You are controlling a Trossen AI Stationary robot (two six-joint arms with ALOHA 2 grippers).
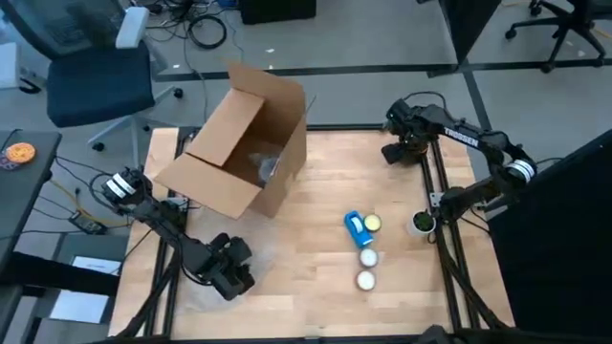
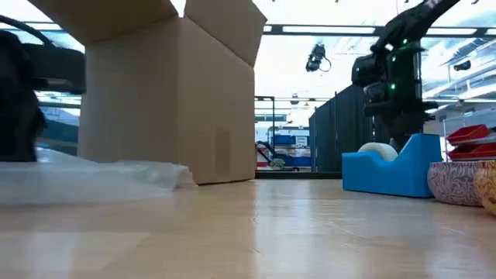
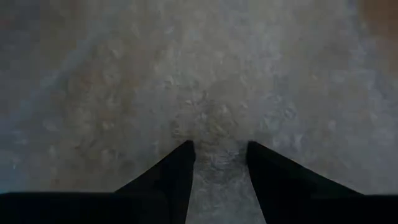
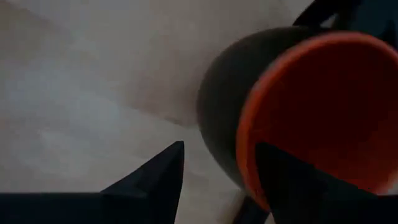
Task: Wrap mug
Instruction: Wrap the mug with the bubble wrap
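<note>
Down at the near left corner of the table (image 1: 316, 306), the left gripper (image 3: 219, 152) hangs low over a sheet of clear bubble wrap (image 3: 186, 74), its two dark fingers (image 3: 177, 171) parted with only the wrap showing in the gap, grasping nothing. From the low view the wrap (image 2: 101, 180) lies flat beside an open cardboard box (image 1: 239, 143) standing at the back left of the table. Over at the far right corner, the right gripper (image 4: 217, 155) sits right at the mug (image 4: 298, 106) (black outside, orange-red inside); its fingers (image 4: 280, 180) are spread apart, one of them crossing in front of the mug's rim, though whether they actually press on it cannot be told. Between the arms, on the wood, rests a blue tape dispenser (image 1: 357, 227) with a few small round cups (image 1: 367, 268) near it.
</note>
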